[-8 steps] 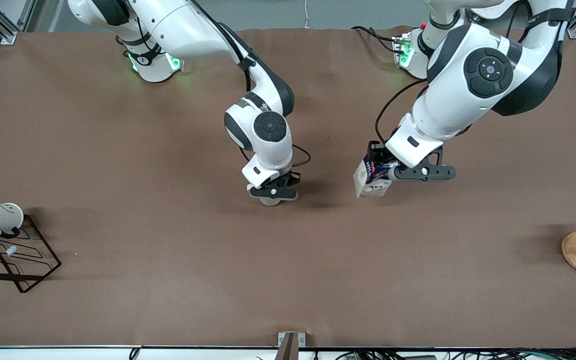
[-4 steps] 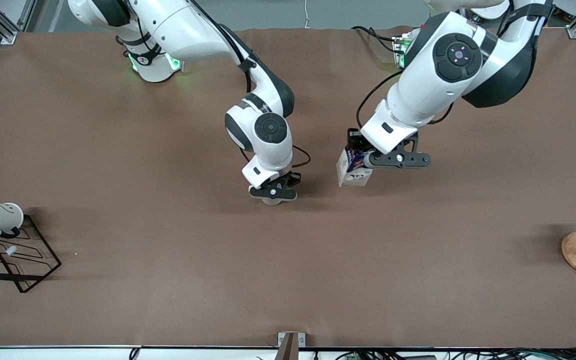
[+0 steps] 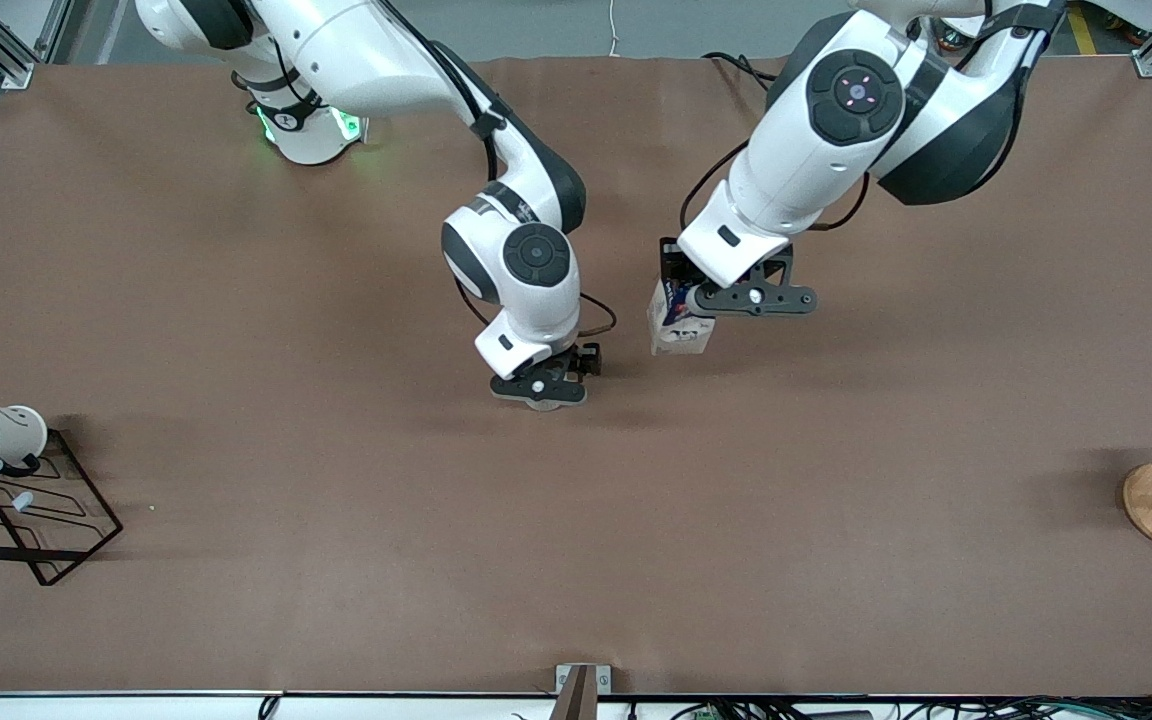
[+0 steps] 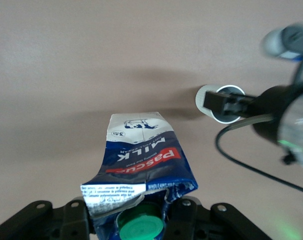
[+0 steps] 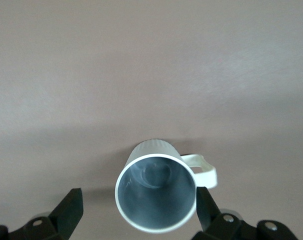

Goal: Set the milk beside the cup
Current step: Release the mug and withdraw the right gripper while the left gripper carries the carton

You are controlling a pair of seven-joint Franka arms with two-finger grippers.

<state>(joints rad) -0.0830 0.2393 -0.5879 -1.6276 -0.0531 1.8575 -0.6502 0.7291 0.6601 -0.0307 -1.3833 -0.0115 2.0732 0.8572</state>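
Left gripper, clamped on the milk carton, has carried it across toward the right arm's end, now close beside the beige mug. Right gripper has risen a little above the mug, fingers spread clear of its rim.

The small beige ribbed mug stands on the brown surface, between the right gripper's spread fingers. At the mug's two o'clock in the front view, the left gripper holds the blue-and-white gable-top milk carton over the surface.

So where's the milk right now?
The milk carton is in the left gripper, over the middle of the table, beside the beige mug under the right gripper.
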